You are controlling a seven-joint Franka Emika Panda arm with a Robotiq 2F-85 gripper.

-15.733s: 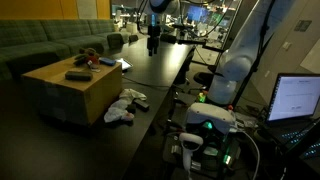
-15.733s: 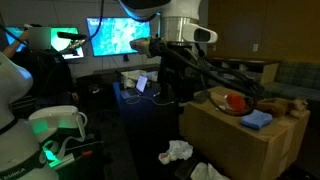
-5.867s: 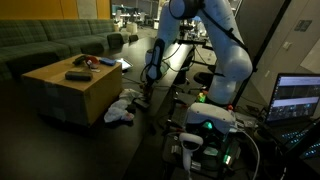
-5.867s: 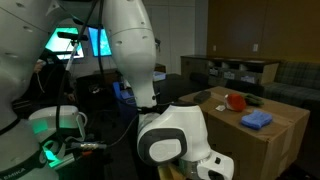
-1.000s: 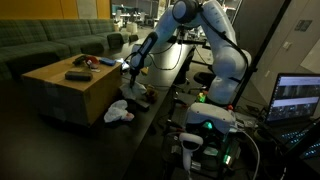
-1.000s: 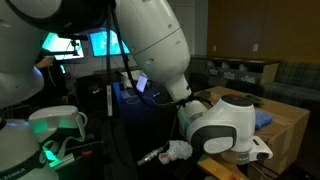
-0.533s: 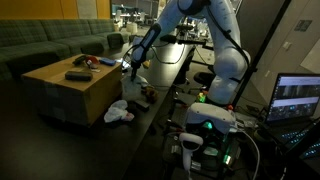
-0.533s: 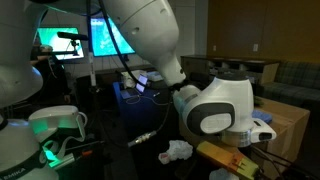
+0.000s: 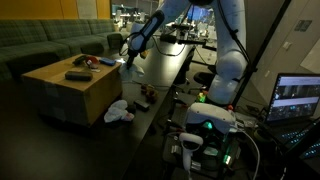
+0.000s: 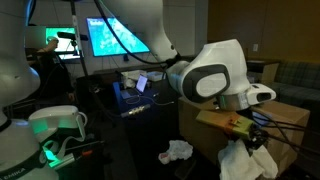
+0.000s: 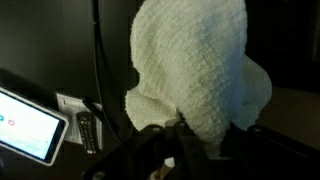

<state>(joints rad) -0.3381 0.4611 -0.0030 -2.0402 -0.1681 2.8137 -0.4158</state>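
My gripper (image 11: pixel 186 130) is shut on a white terry cloth (image 11: pixel 195 60), which fills the middle of the wrist view and bunches between the jaws. In both exterior views the cloth (image 9: pixel 134 72) (image 10: pixel 242 162) hangs from the gripper (image 9: pixel 130 60) (image 10: pixel 250 138) in the air, beside the cardboard box (image 9: pixel 70 90) (image 10: pixel 295 122) and about level with its top. A second white cloth (image 9: pixel 118 112) (image 10: pixel 178 152) lies crumpled on the dark table below.
A dark remote (image 9: pixel 77 75) and a red item (image 9: pixel 86 60) lie on the box. A green sofa (image 9: pixel 50 45) stands behind it. A lit laptop (image 9: pixel 297 98), a green-lit unit (image 9: pixel 212 124) and monitors (image 10: pixel 118 36) surround the arm's base.
The gripper has risen from just above the table to about the box's top height, carrying the white cloth with it. The other cloth stays on the table.
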